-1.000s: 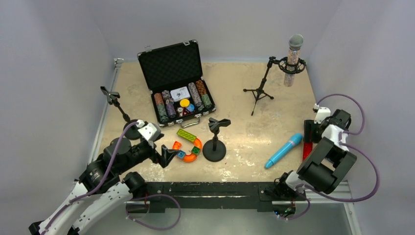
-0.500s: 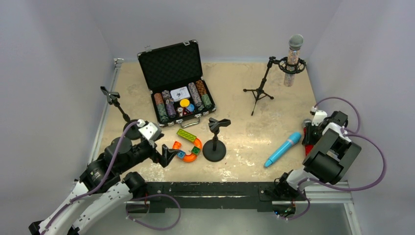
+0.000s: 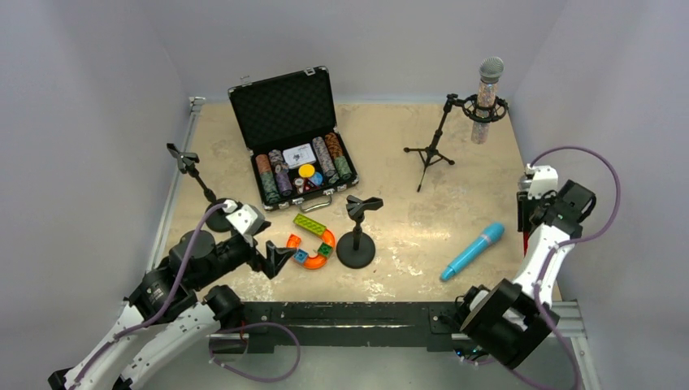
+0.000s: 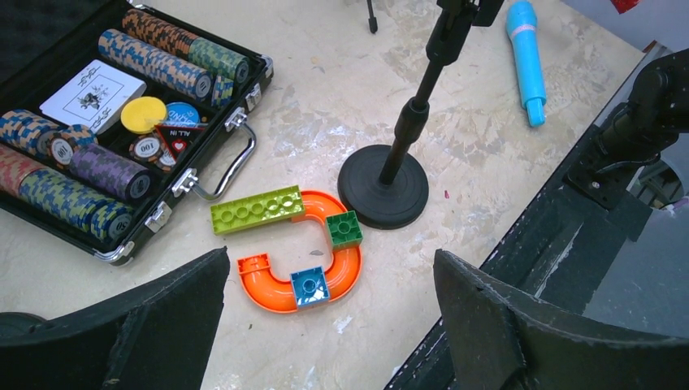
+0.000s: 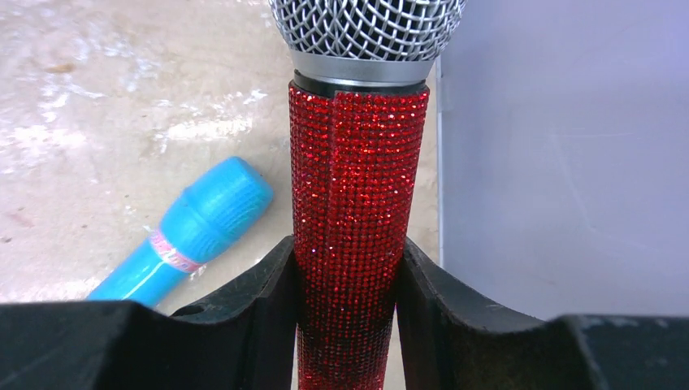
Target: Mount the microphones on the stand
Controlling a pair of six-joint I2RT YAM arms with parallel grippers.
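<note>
Right gripper [image 5: 345, 280] is clamped on the red glitter microphone [image 5: 357, 187], both fingers [image 5: 264, 284] pressed against the sparkly barrel below the grey mesh head, which tilts up toward the wrist camera. From the top view I place that gripper at the right edge of the table [image 3: 390, 219], about halfway between near and far. I can't tell whether the mic's tail end touches the surface. The light-blue microphone [image 3: 472, 251] lies flat on the table just left of the right arm, angled with its head toward the far right. The silver-pink glitter microphone [image 3: 486, 97] stands upright in the clip of the tripod stand [image 3: 431, 150] at the far right. Left gripper [image 3: 282, 260] hangs at the near left with its jaws spread wide. Its wrist camera looks down on an orange curved track [image 4: 296, 288] with green and blue bricks on it. Just right of the track stands a round-base stand [image 3: 356, 244]. A second small stand [image 3: 188, 166] is at the far left, its base partly behind the left arm. An open poker chip case [image 3: 292, 138] sits at the far centre-left.
</note>
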